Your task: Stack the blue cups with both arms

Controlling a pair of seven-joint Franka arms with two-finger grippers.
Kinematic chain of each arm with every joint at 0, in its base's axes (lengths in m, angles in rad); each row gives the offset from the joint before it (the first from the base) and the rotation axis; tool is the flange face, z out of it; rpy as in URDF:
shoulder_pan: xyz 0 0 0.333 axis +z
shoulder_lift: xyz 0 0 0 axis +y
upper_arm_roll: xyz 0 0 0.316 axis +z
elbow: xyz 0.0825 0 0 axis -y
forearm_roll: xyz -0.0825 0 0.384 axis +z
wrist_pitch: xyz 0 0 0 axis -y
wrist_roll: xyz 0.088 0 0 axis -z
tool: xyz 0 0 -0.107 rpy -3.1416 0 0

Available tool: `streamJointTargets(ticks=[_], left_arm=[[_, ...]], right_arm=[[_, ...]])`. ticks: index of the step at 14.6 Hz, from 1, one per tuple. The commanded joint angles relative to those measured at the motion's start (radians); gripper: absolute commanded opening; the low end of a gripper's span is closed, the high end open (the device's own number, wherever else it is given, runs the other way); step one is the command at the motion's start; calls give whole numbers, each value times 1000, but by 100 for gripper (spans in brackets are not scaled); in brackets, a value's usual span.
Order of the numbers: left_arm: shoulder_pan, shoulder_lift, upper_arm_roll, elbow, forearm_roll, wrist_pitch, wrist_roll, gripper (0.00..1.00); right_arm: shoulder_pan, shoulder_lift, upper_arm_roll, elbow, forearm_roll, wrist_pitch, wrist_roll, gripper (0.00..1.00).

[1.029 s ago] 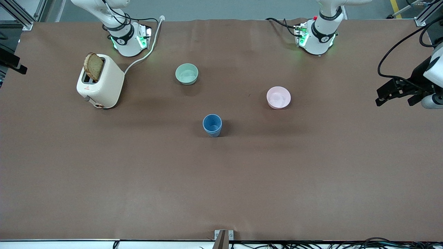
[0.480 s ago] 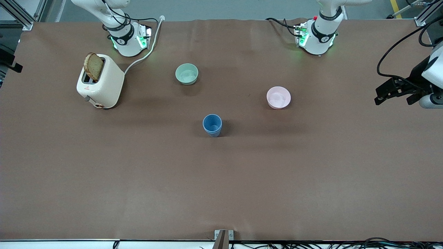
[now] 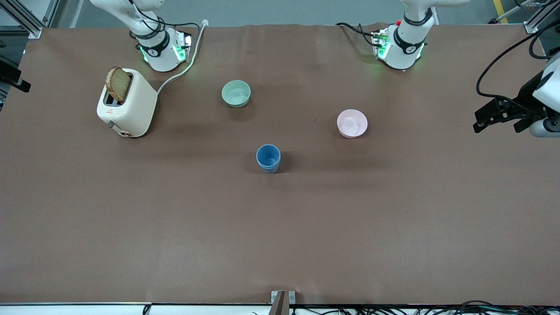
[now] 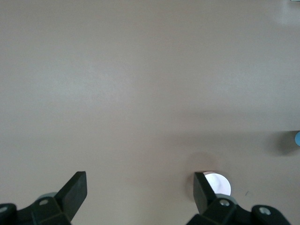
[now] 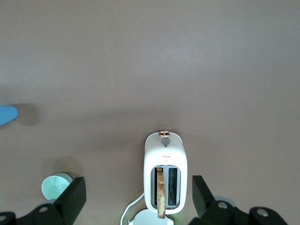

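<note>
**Two arms drawn back, cups nested at mid-table**

Table (image 3: 280,227): a brown sheet covers the whole surface; everything named below stands on it.

Right arm (image 3: 144,26): its base stands at the toaster's end of the table. The right gripper (image 5: 136,194) is seen only in part, at the left edge of the front view, high over the toaster, with the fingers (image 5: 74,197) wide apart and nothing between them.

Left arm (image 3: 411,30): its base stands at the other end. The left gripper (image 3: 496,116) hangs at that end of the table, well apart from the bowls. In its wrist view the fingers (image 4: 75,190) stand wide apart and hold nothing.

Toaster (image 3: 127,104): cream-coloured, near the right arm's base, with a white cord running toward that base. A slice of brown bread (image 3: 118,84) sticks up out of one slot.

Pink bowl (image 3: 352,123): upright, toward the left arm's end, farther from the front camera than the cups.

Green bowl (image 3: 236,93): upright, toward the right arm's end, farthest of the three vessels from the front camera.

Cups (image 3: 268,158): blue, upright, near the middle of the table between the two bowls and nearer to the front camera than both. A double rim shows, one cup nested in the other. Neither gripper touches them; both are well apart from them.
</note>
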Motion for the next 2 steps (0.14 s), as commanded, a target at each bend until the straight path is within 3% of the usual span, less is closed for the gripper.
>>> streamJointTargets(ticks=[1,2], left_arm=[[0,-3,-3,12,8,-17,-1,100],[0,-3,-3,12,8,-17,-1,100]], right_arm=[[-11,-5,14,5,-11,7,-9,100],[-9,-3,14,5,-11,9,-9,100]])
